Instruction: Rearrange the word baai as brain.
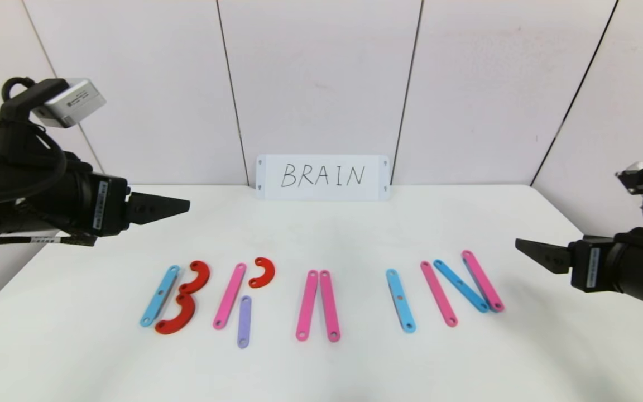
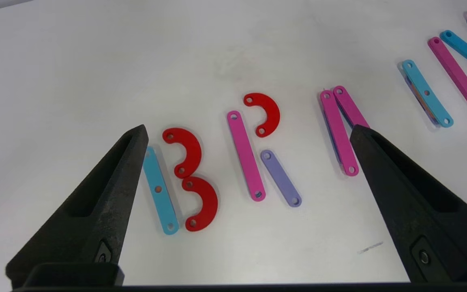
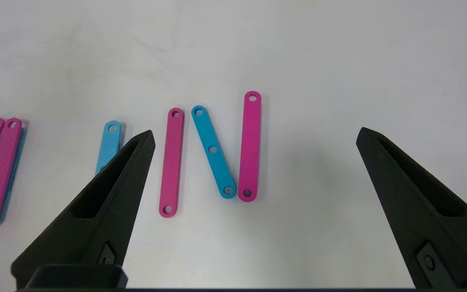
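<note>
- Lying across the lower middle of the head view, the word (image 1: 321,296), built of flat plastic pieces, rests on the white table (image 1: 321,234).
- At lower left, a light-blue straight strip (image 1: 159,296) stands just beside 2 red C-shaped curves (image 1: 185,304) stacked one above the other, together reading as B.
- Next, a pink strip (image 1: 229,296), a single red curve (image 1: 263,272) by its top and a short purple strip (image 1: 244,321) below that curve read as R.
- At centre, 2 pink strips (image 1: 317,305) meet at the top and spread at the bottom, with no crossbar.
- Right of centre, a lone light-blue strip (image 1: 400,300) stands as I.
- At lower right, 2 pink strips with a light-blue diagonal strip (image 1: 460,285) between them form N.
- A white card handwritten "BRAIN" (image 1: 323,177) leans on the wall at upper centre.
- The left gripper (image 1: 159,207) hovers at the left edge, jaws apart, holding nothing.
- The right gripper (image 1: 539,254) hovers at the right edge, jaws apart, holding nothing.
</note>
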Controlling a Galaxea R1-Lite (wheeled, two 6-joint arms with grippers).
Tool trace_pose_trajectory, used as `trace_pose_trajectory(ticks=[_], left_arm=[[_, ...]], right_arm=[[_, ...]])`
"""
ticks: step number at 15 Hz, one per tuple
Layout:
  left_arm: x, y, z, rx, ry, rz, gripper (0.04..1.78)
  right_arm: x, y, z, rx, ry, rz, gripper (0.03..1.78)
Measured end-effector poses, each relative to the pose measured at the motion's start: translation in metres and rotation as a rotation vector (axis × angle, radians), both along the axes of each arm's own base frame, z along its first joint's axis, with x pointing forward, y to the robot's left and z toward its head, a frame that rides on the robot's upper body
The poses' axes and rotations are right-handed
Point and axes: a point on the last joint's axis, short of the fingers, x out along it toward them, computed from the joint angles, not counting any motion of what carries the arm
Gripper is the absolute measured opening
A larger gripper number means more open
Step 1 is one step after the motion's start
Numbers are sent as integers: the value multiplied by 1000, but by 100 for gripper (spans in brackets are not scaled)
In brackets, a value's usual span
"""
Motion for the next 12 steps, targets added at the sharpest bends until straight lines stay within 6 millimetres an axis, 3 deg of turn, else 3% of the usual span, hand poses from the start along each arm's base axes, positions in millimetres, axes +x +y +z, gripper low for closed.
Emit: trace_pose_trajectory(ticks=[5,12], left_arm=[[-40,11,-8,-5,-19,6,174],[-98,27,-19,-3,-54,36,174]], right_arm=[[-44,-10,15,3,-29,-9,174],[-74,-18,25,24,-140,-27,174]])
